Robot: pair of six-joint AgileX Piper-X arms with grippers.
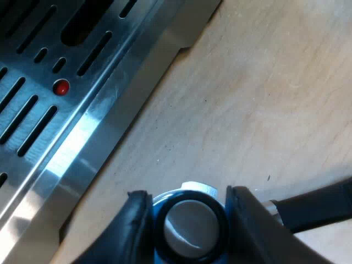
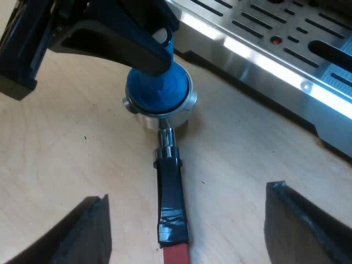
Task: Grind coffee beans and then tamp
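Shiny metal machine (image 1: 82, 137), matt wooden table (image 1: 247, 110)

Bright, even light. White glare streaks the slotted stainless-steel drip tray (image 2: 258, 55) along its seven o'clock edge; soft shadows lie on the pale wooden tabletop (image 1: 247, 110) beneath it.

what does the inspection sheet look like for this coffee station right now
surface: pale wooden table, a few dark specks
job's things: blue tamper seated in the metal holder, loose on the table beside the espresso machine
clutter: nothing seen
grippers: left gripper shut on the tamper; right gripper open above the holder's handle
cables: nothing seen
surroundings: nothing seen
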